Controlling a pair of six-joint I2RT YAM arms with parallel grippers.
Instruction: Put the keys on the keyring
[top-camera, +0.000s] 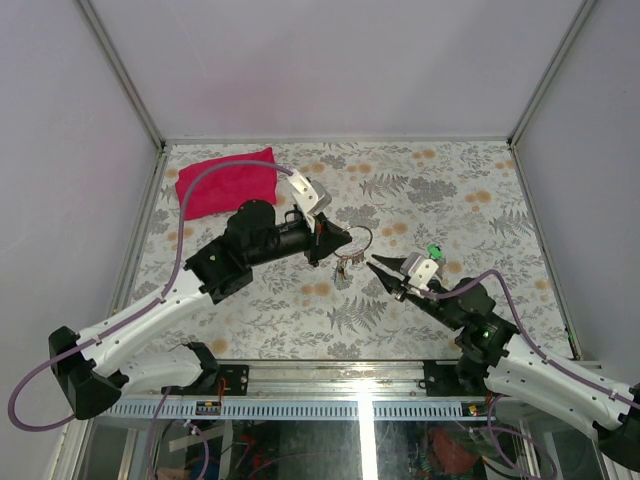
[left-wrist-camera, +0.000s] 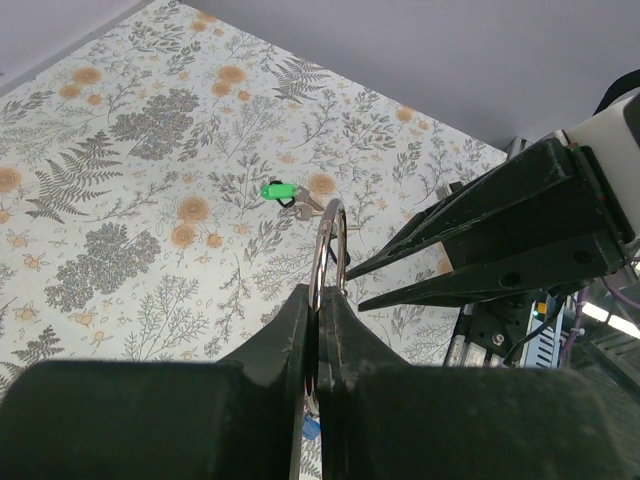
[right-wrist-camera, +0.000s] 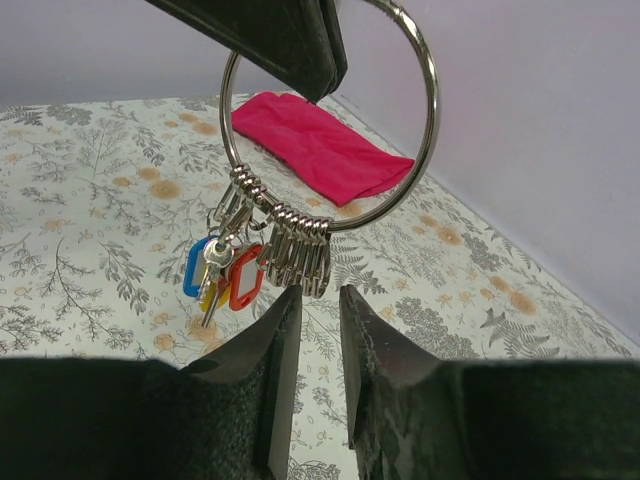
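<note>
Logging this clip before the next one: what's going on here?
The left end effector pinches the keyring and holds it upright above the table. Blue, yellow and red keys hang from it. The right end effector, slightly open and empty, sits close to the ring's hanging clips. One green key lies on the table, not yet on the ring.

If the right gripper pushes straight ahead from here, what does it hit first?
Most likely the silver clips hanging from the keyring, just past the open fingertips of the right gripper; depth is hard to judge.
</note>
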